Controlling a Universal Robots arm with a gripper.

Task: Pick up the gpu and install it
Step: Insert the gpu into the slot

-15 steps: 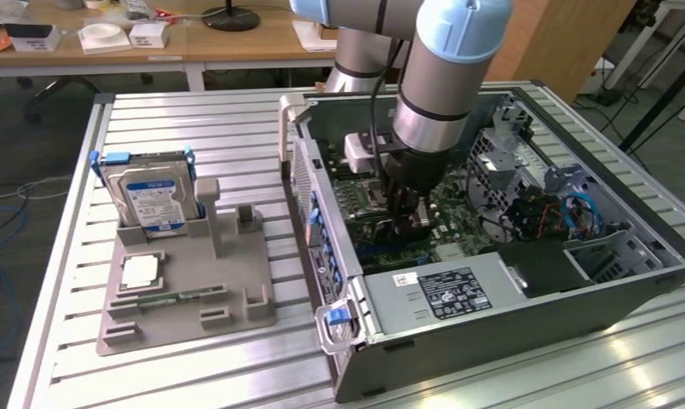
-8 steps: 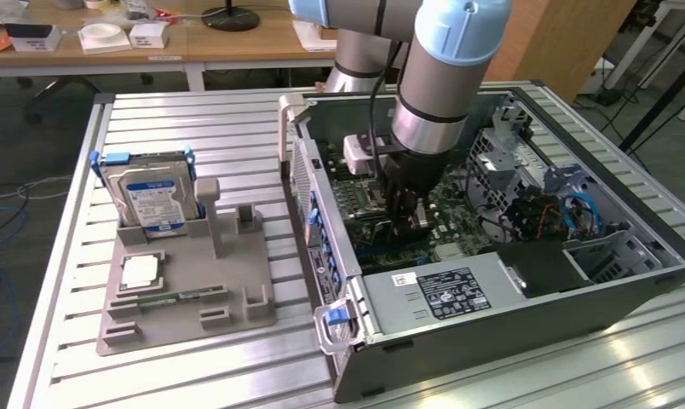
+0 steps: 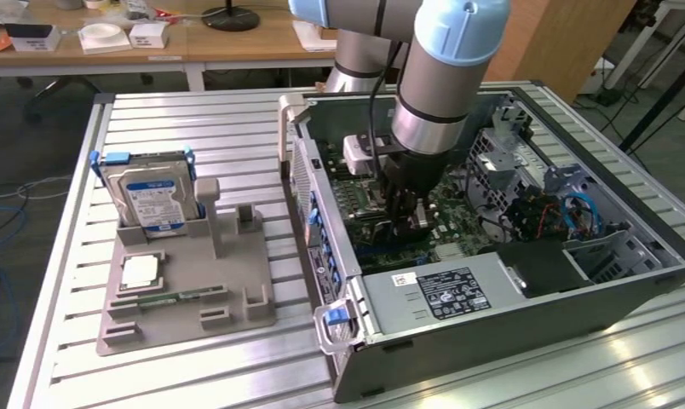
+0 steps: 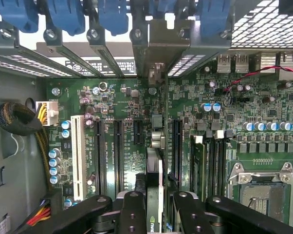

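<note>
Tool (image 4: 155, 204) holds gpu (image 4: 155, 165) above motherboard (image 4: 122, 97) inside case (image 3: 615, 290).

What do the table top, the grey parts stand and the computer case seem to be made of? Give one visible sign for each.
Table top: probably aluminium, pale, ribbed, glossy reflections. Grey parts stand: likely plastic, matte, uniform grey, moulded slots. Computer case: apparently sheet metal, dark painted outside, bare grey with punched holes inside.
</note>
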